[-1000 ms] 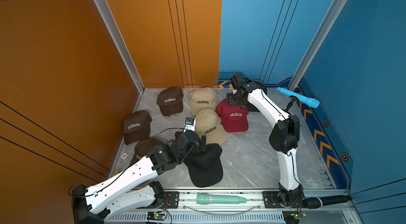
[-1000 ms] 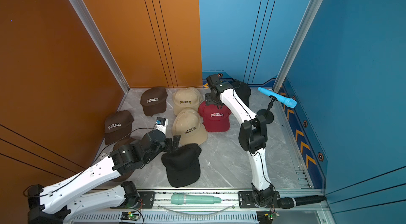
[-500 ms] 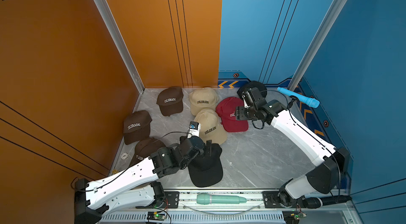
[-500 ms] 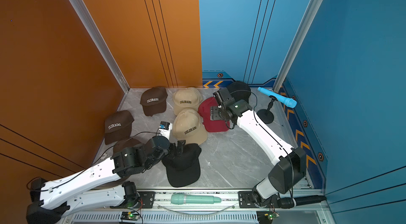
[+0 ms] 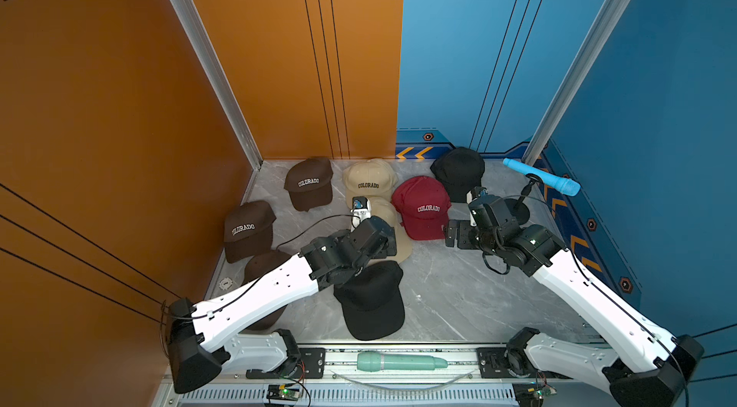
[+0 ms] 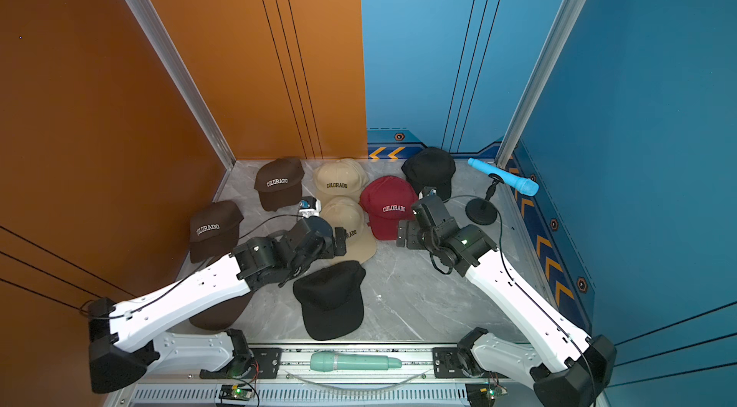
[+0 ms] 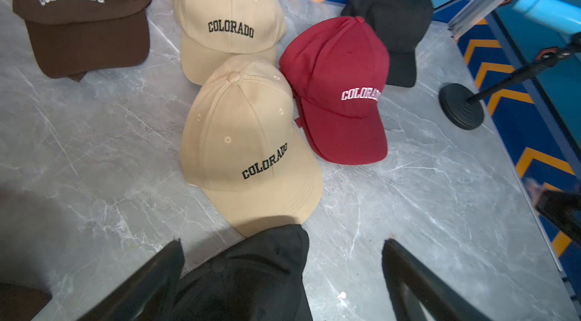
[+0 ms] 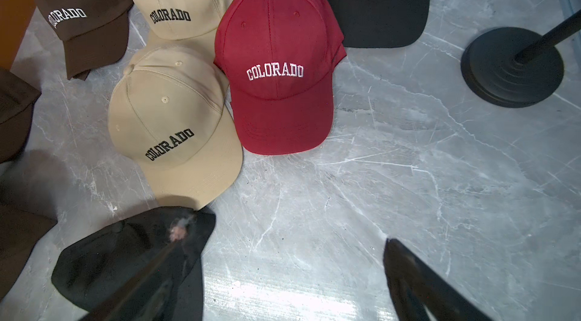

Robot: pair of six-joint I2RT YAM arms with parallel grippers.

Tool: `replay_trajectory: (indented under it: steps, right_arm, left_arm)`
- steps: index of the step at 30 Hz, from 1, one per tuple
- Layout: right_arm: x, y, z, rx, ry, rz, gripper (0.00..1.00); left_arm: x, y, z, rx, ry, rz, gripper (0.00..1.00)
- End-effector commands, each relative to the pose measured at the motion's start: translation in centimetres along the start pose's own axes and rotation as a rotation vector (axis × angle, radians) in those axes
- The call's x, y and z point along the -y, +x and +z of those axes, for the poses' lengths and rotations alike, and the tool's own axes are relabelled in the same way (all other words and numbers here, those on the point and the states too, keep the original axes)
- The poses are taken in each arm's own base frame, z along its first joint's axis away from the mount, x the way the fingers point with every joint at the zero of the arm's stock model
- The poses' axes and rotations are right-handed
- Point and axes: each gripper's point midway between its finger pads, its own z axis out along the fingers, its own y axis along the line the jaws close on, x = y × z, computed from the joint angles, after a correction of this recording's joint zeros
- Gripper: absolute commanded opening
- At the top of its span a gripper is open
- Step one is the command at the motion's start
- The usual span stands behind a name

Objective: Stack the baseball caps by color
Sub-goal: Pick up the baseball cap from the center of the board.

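Well, front black cap (image 5: 371, 301), brim nearward (crown rearward).

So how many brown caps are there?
3. The back brown cap lies near the corner, the middle brown cap nearer along the orange wall, the near brown cap partly hidden under the left arm.
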Motion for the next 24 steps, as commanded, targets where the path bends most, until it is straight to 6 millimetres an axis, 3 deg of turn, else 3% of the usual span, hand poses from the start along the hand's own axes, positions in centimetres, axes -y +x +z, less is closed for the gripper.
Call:
replay_trajectory:
  steps: [1,10,19,24]
  right_arm:
    - [-0.2,0.2,0.6,0.004,-0.003,0.007,1.0]
    - [-0.3,0.2,1.6,-0.008,-0.007,-0.004,1.0]
    - [-0.6,0.1,2.1,-0.016,-0.037,0.002,1.0]
    - [-0.4,-0.2,2.0,-0.029,-0.023,0.002,1.0]
  left_arm:
    - [-0.8,0.2,1.3,-0.065,-0.044,-0.021,0.98]
    - [-2.1,-0.8,4.4,-0.105,-0.117,-0.06,0.98]
    - [-0.3,-4.2,7.1,-0.12,-0.113,-0.052,0.95]
    - [0.0,-4.5,7.0,-0.119,-0.099,-0.038,0.95]
